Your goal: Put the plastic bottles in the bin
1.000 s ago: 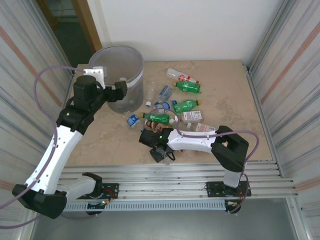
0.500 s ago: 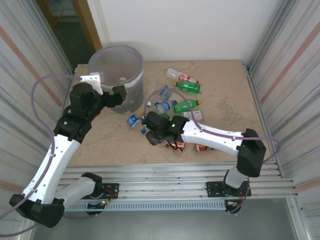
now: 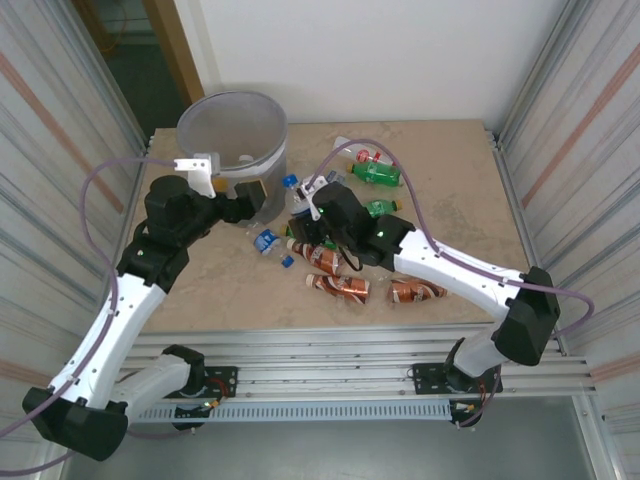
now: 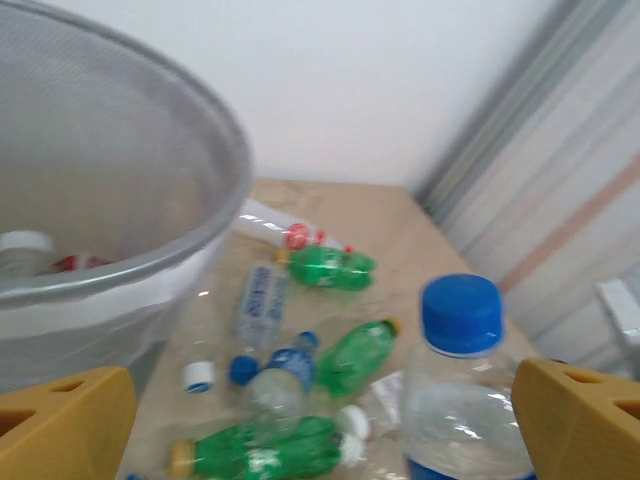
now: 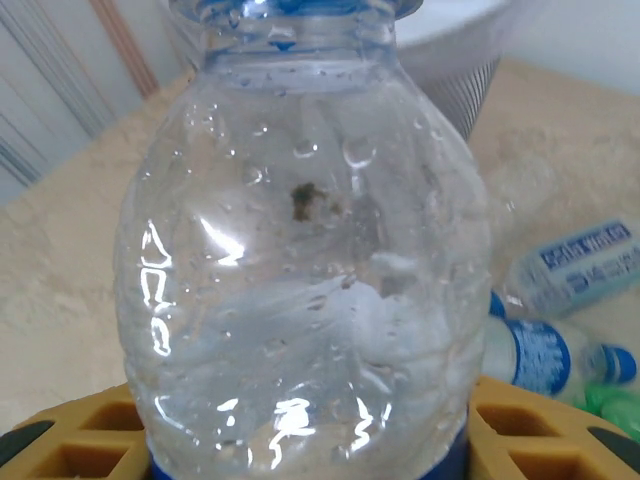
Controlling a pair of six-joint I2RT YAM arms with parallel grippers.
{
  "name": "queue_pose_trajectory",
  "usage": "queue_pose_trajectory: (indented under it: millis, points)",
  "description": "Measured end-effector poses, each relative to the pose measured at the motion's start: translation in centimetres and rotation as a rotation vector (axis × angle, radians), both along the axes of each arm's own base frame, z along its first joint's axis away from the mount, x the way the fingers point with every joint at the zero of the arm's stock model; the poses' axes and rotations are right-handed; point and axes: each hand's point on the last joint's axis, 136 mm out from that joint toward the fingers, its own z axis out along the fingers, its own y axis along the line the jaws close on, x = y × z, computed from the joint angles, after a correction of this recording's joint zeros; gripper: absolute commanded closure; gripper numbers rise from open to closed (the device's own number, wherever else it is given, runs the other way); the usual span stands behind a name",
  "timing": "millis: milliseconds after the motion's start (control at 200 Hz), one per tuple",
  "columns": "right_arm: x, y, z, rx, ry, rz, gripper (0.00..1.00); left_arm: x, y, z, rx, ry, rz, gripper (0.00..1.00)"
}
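1. Right gripper [image 5: 310,440] pinches a clear, blue-capped bottle [image 5: 310,250]; left gripper [image 4: 320,420] is spread and empty.
2. The bottle is beside the bin [image 3: 282,125], seemingly short of its rim.
3. Judgement: hand the bottle to the left gripper; then raise above the rim, centre over the opening, release.

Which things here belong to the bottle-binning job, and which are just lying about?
Job:
bin
clear blue-capped bottle in the right gripper
green bottle
brown bottles
clear white-capped bottle

Lying about:
purple arm cables
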Motion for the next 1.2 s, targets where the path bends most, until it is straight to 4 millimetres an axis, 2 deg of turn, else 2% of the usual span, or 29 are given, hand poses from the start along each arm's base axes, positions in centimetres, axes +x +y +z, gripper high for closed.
queue_pose_trajectory:
  millis: [190,351,651,812,872,1007,1092,1202]
  points:
    - [0.1,1.2,2.2,0.067,-0.067,0.063,0.69,-0.1,-3.4,1.3,-0.094,0.005,-0.191,0.16]
    - [-0.1,2.0,3.2,0.102,-0.090,0.103,0.69,0.2,-5.1,2.0,-0.134,0.018,-0.290,0.24]
    - [-0.3,2.3,3.4,0.111,-0.097,0.129,0.69,0.7,-6.2,1.7,-0.159,0.053,-0.345,0.49]
    - [-0.3,2.3,3.3,0.108,-0.093,0.132,0.66,0.9,-6.2,1.9,-0.159,0.045,-0.344,0.71]
    - [-0.2,2.3,3.2,0.107,-0.092,0.131,0.58,1.0,-6.1,1.9,-0.156,0.042,-0.341,0.81]
    - [-0.1,2.3,3.0,0.102,-0.090,0.129,0.23,1.3,-6.1,1.8,-0.149,0.038,-0.336,0.95]
    - [0.0,2.2,3.1,0.103,-0.097,0.127,0.02,1.4,-6.2,1.6,-0.148,0.043,-0.336,0.99]
    - [0.1,2.1,3.2,0.101,-0.101,0.118,0.02,1.5,-6.1,1.7,-0.138,0.032,-0.333,1.00]
